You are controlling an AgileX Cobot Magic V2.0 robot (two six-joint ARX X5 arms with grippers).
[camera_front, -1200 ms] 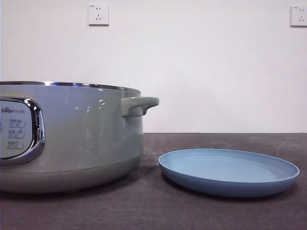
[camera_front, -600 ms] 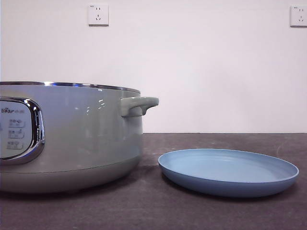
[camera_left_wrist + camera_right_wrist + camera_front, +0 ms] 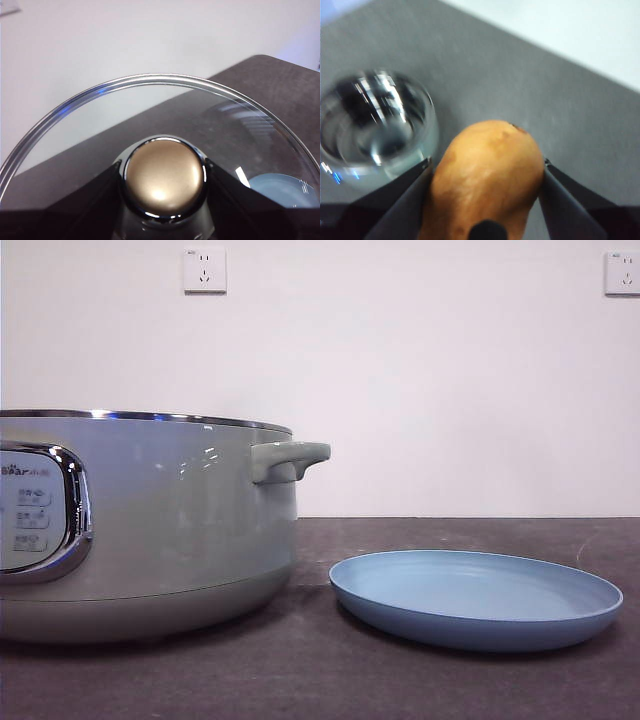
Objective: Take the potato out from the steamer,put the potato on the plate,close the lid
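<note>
The sage-green steamer [image 3: 170, 520] stands at the left of the front view, with no lid on it. The light-blue plate [image 3: 475, 598] lies to its right, empty. Neither arm shows in the front view. My left gripper [image 3: 164, 186] is shut on the knob [image 3: 164, 172] of the glass lid [image 3: 150, 82] and holds it in the air; the plate [image 3: 280, 190] shows through the glass. My right gripper [image 3: 486, 167] is shut on the orange-brown potato [image 3: 490, 150], high above the table. The steamer [image 3: 375, 120] is blurred below and beside it.
The dark table [image 3: 320, 680] runs back to a white wall with two sockets [image 3: 205, 270] [image 3: 622, 272]. The steamer's side handle [image 3: 290, 458] sticks out toward the plate.
</note>
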